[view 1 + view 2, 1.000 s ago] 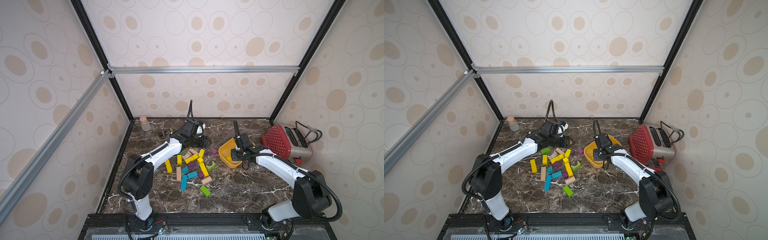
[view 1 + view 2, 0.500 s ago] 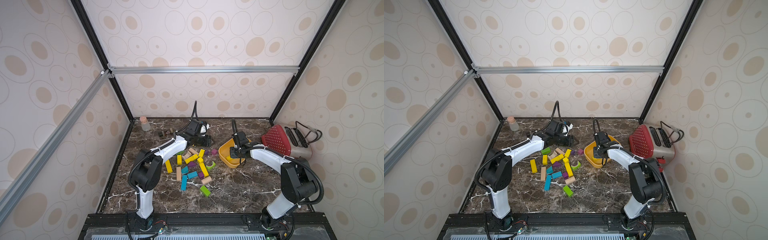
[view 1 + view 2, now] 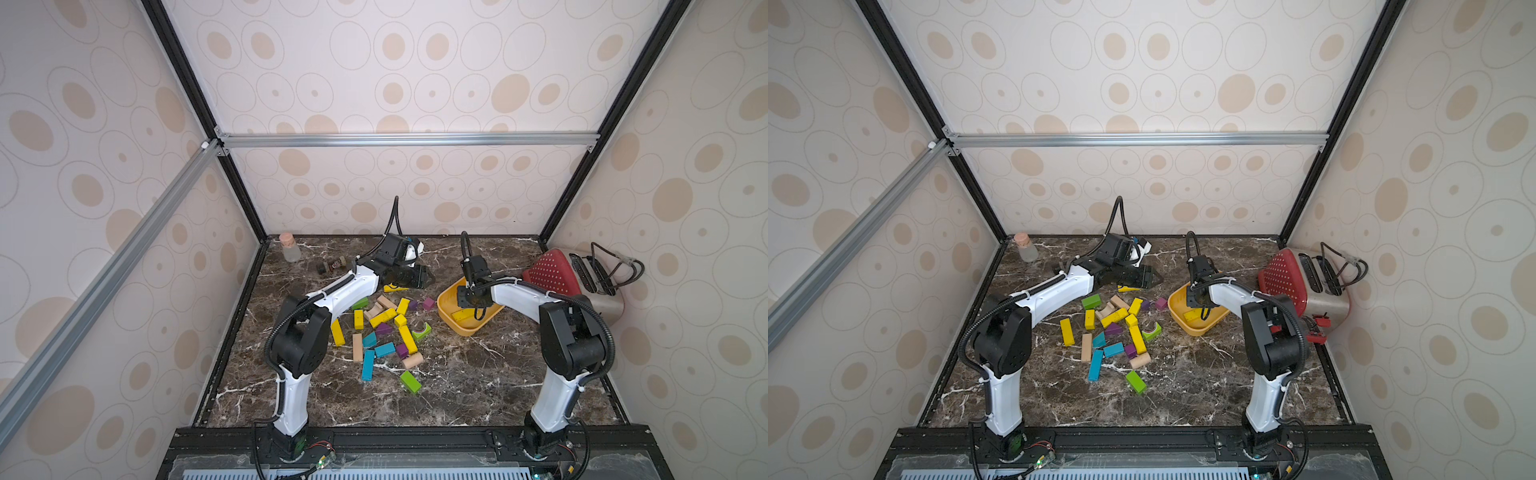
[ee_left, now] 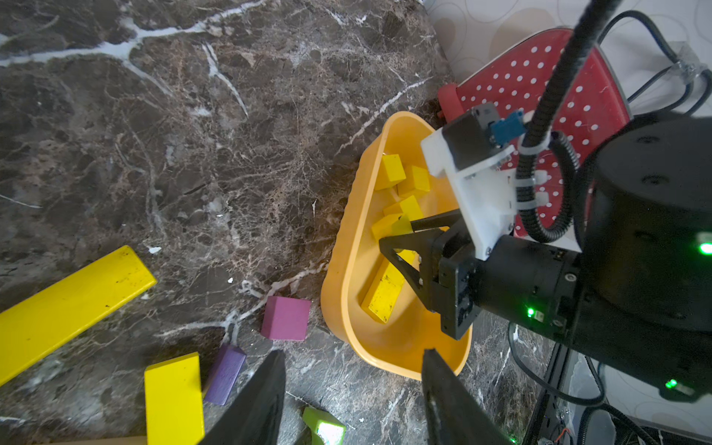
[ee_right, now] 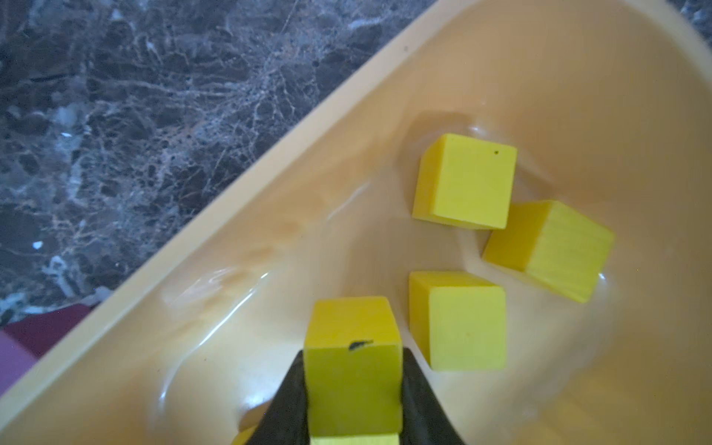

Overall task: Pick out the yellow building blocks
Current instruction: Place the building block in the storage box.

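The orange-yellow bowl stands right of the block pile. My right gripper is inside it, shut on a yellow cube. Three more yellow cubes and a yellow bar lie in the bowl. Several yellow building blocks remain in the pile on the table. My left gripper hovers open at the pile's far side, nothing between its fingers, above bare table. A long yellow bar lies near it.
Green, teal, purple and plain wood blocks are mixed into the pile. A red toaster with its cord sits at the right wall. A corked bottle stands at the back left.
My left gripper has moved to the right, from over the pile's far edge toward the bowl. The right gripper has stayed in the bowl, shut on its cube.
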You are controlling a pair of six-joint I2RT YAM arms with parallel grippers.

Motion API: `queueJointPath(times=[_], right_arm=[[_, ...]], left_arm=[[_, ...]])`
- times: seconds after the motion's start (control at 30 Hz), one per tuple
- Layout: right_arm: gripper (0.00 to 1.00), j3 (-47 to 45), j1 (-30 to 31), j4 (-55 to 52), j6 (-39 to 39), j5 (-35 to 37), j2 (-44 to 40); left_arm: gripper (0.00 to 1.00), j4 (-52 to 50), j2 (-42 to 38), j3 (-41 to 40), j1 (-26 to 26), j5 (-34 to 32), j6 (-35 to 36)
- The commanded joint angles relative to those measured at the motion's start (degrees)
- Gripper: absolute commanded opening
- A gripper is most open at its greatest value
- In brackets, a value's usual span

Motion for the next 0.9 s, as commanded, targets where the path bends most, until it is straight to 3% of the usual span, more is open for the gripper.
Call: queueJointPath(times=[0.0, 0.2, 0.87], right_arm=[[0.31, 1.26, -0.49, -0.49, 0.35, -0.44, 1.01], [0.41, -0.48, -0.49, -0.12, 1.84, -1.68, 0.15], [0.42, -3.99, -0.36, 1.17, 2.56, -2.19, -6.31]], left_arm=[[0.56, -1.0, 1.08, 2.3, -0.29, 0.63, 1.58], [0.56, -1.35, 1.09, 2.08, -0.32, 0.1, 1.67], [0.57, -2.44, -0.15, 0.5, -0.25, -0.69, 1.58]])
